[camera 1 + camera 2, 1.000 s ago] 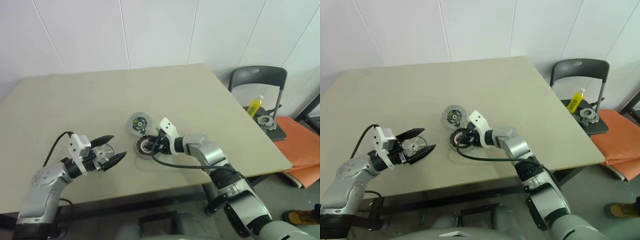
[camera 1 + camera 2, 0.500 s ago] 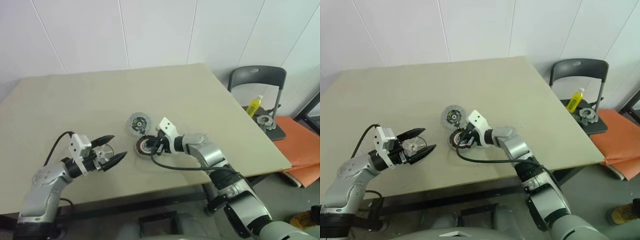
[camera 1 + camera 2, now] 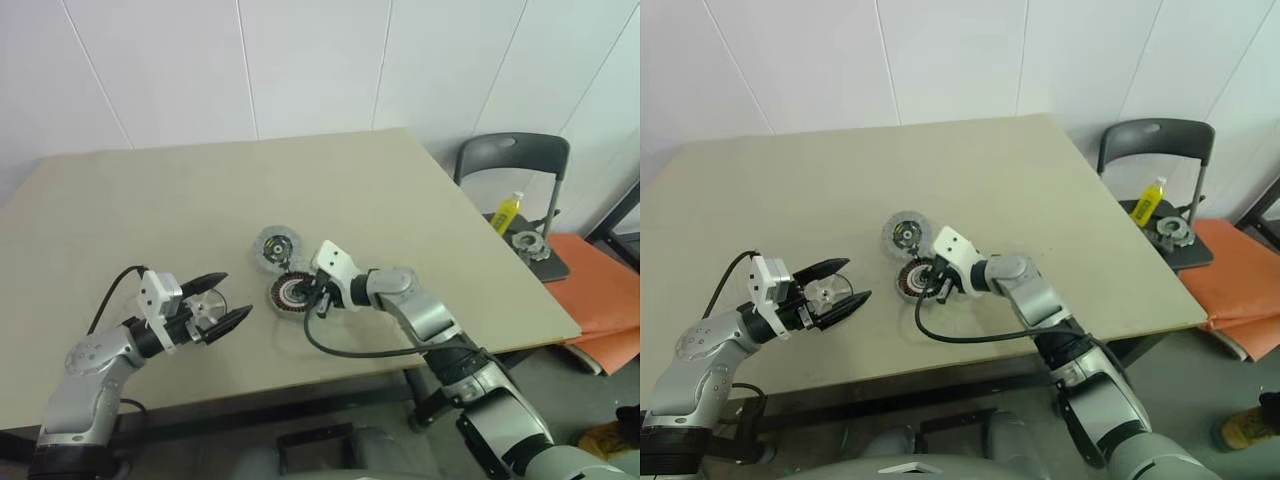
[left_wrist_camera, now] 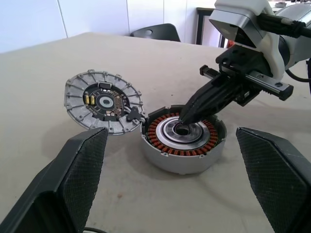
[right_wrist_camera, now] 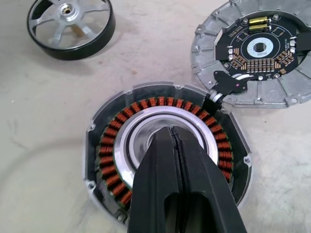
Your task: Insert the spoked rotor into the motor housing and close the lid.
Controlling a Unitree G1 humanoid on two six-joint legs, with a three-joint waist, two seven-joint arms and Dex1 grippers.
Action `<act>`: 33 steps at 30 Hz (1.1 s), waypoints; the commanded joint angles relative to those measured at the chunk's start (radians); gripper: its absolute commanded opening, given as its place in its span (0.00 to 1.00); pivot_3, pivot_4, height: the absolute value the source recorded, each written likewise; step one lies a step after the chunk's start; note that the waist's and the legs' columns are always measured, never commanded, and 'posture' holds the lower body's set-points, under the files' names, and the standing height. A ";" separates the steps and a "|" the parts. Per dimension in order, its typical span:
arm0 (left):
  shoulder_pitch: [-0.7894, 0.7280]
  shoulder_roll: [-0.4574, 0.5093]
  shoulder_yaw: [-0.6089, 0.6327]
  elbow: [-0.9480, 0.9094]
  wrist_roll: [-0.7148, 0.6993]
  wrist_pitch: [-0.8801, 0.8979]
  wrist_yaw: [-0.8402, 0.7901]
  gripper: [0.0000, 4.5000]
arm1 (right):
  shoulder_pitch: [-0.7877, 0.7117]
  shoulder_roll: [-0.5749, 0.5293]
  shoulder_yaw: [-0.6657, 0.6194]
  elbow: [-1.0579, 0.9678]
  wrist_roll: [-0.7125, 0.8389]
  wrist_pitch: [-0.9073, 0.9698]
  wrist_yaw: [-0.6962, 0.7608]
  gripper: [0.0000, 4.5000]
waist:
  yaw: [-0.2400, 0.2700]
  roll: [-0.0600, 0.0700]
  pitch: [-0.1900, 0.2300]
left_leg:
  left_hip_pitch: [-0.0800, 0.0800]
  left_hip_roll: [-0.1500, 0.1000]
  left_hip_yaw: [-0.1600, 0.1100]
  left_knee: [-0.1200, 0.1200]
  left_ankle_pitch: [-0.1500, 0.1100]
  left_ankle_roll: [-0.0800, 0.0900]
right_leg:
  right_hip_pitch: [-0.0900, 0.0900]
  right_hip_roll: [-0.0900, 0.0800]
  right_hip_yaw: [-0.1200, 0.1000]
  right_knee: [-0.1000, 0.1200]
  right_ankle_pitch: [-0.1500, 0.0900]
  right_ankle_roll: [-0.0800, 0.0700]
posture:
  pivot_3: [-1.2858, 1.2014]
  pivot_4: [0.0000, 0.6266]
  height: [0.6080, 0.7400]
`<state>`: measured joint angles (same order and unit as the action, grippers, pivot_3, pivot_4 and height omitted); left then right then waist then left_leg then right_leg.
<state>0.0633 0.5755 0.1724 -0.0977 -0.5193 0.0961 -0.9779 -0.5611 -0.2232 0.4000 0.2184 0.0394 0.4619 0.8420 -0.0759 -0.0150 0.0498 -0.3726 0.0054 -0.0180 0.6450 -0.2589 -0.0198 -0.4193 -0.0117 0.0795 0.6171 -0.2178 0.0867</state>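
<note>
Fingertips over the open housing

Housing (image 5: 167, 165) sits open on the beige surface (image 3: 400, 200), near its middle, copper windings ringing a silver centre. Nothing but the right hand (image 4: 183, 118) occupies it: the two black fingers are pressed together, gripping nothing, and their tips are just above the central bore, so the well is blocked from above.

Lid (image 4: 104, 101) lies just beyond the housing on its far-left side, inner face up with a dark circuit board and hub showing; its rim touches or slightly overlaps the housing's edge where a small black tab sits.

Rotor (image 5: 71, 25) rests flat on the surface to the left of the housing, apart from it, dark rim and silver spokes showing. In the head views it lies between the spread fingers of the left hand (image 3: 218, 305), which is wide open and holds nothing; whether those fingers touch the rim cannot be told.

A black cable (image 3: 345, 348) loops from the right wrist over the near part of the surface.

Off the right edge stands a grey chair (image 3: 512, 160) whose seat carries a yellow bottle (image 3: 508, 210) and a small round metal part (image 3: 526, 241); an orange panel (image 3: 595, 290) lies beside it.
</note>
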 commanded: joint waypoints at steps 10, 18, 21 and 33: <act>-0.014 -0.009 0.010 -0.021 0.004 -0.018 -0.004 1.00 | 0.005 0.032 0.030 0.075 -0.052 -0.093 -0.043 0.00 | 0.001 0.000 -0.001 | 0.001 0.002 0.000 0.001 0.000 0.000 | 0.000 0.000 -0.001 0.000 0.001 -0.002 | 0.52 0.00 1.00; -0.010 -0.015 0.008 -0.018 0.011 -0.025 -0.006 1.00 | -0.043 0.132 -0.117 0.119 0.033 -0.148 -0.155 0.00 | 0.002 0.001 -0.001 | -0.001 0.002 0.000 0.001 0.000 0.000 | -0.002 0.000 -0.001 0.000 0.001 -0.002 | 0.52 0.00 1.00; -0.012 -0.017 0.007 -0.018 0.012 -0.025 -0.006 1.00 | -0.073 0.154 -0.171 0.135 0.056 -0.167 -0.184 0.00 | 0.001 0.001 -0.001 | -0.001 0.002 0.000 0.000 0.000 0.000 | -0.002 0.000 -0.001 0.000 0.001 -0.002 | 0.52 0.00 1.00; -0.024 -0.018 0.007 0.006 0.021 -0.035 -0.014 1.00 | -0.056 0.134 -0.132 0.127 0.048 -0.133 -0.094 0.00 | 0.000 0.001 -0.001 | -0.001 0.002 0.002 0.000 0.000 0.000 | -0.003 0.000 -0.001 0.000 0.001 -0.002 | 0.52 0.00 1.00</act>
<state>0.0604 0.5566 0.1721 -0.0834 -0.5001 0.0828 -0.9846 -0.6172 -0.0914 0.2601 0.3924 0.0664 0.3216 0.7251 -0.0763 -0.0140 0.0489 -0.3740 0.0072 -0.0155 0.6448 -0.2589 -0.0198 -0.4221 -0.0117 0.0788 0.6174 -0.2164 0.0847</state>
